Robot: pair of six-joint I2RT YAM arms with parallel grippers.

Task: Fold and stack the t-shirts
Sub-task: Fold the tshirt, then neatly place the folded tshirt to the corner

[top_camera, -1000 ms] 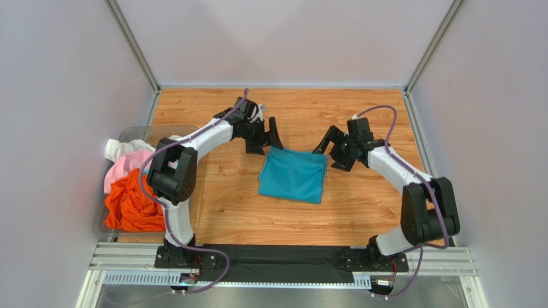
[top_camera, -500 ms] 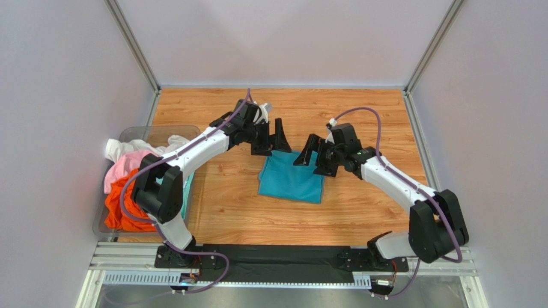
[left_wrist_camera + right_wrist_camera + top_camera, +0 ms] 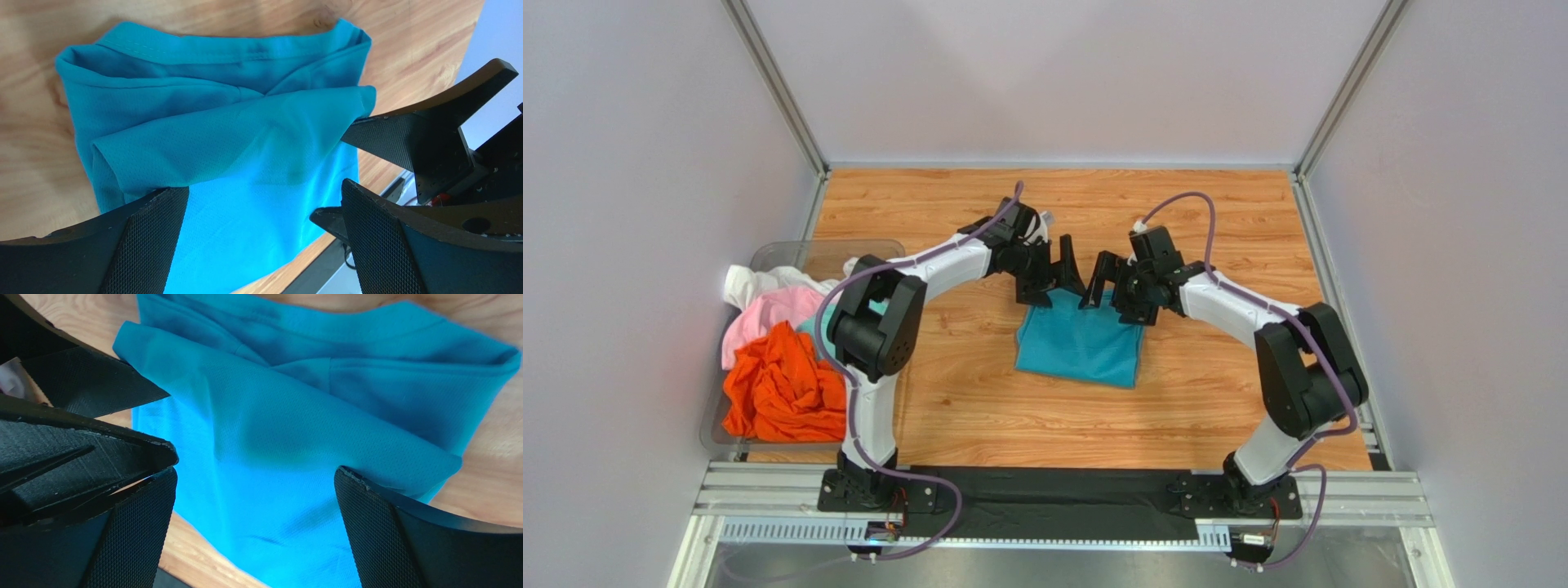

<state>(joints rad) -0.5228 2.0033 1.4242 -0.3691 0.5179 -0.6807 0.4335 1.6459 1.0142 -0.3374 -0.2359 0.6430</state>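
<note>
teal t-shirt [image 3: 233,153]: seen folded on wooden table [image 3: 37,153] | left gripper [image 3: 264,239]: held wide apart above its far edge; right gripper's fingers [image 3: 430,138] seen alongside

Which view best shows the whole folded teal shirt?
Top external: the teal shirt appears almost whole, its outline clear against the table. Both wrist views show its folded layers close up, but cropped at the frame's bottom.

The wooden table [image 3: 1210,392] bore a folded teal shirt [image 3: 1081,349] directly under the left gripper [image 3: 1051,277] and right gripper [image 3: 1113,292]. A clear bin [image 3: 787,255] sat well apart, beyond the left gripper's side.
</note>
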